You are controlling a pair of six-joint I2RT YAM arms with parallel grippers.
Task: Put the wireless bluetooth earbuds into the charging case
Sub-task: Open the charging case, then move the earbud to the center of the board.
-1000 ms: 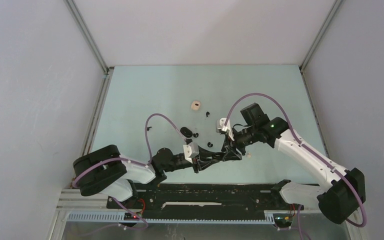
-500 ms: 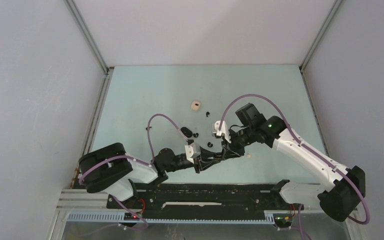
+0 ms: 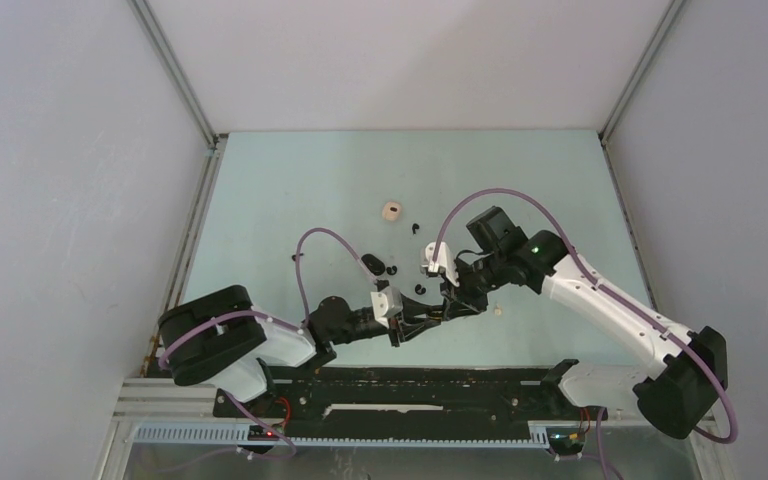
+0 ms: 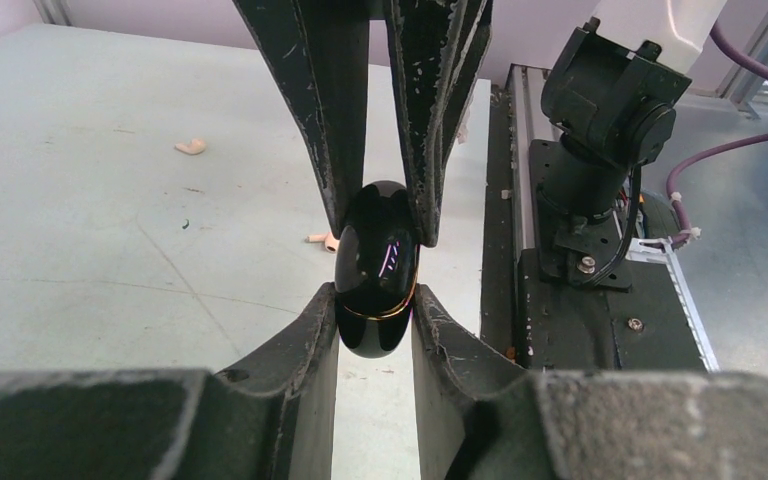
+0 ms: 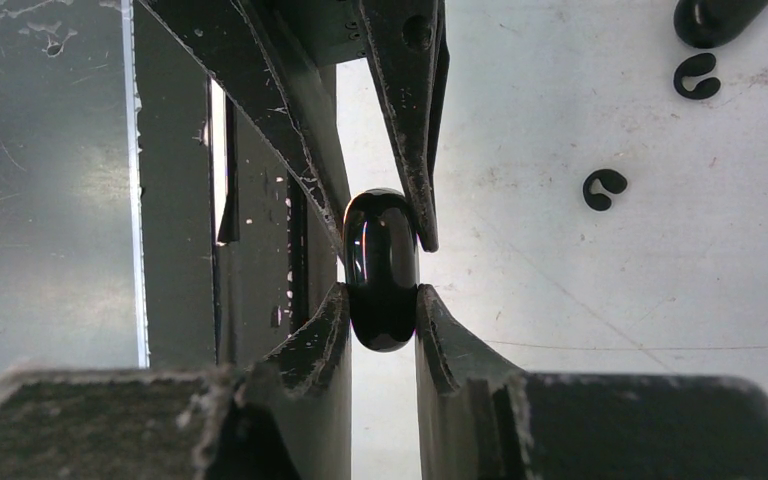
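A glossy black pebble-like charging case [image 4: 377,265] with a thin gold seam hangs above the table, gripped from both sides. My left gripper [image 4: 375,300] is shut on its lower end. My right gripper [image 5: 381,300] is shut on the same case [image 5: 381,268] from the opposite end. In the top view the two grippers meet tip to tip [image 3: 445,308] near the table's front middle. Black curled earbuds [image 5: 604,188] [image 5: 697,76] lie on the table beyond. Whitish-beige earbuds [image 4: 191,147] [image 4: 320,238] lie on the table too.
A second black case [image 3: 371,263] and a beige case [image 3: 391,211] lie further back on the table. More black earbuds [image 3: 416,228] [image 3: 420,289] lie around them. A whitish earbud [image 3: 498,311] lies right of the grippers. The black base rail [image 3: 410,385] runs along the near edge.
The right wrist has turned a little, and the joined grippers have stayed in place with the case. The left grip stays shut; the right one has just closed.
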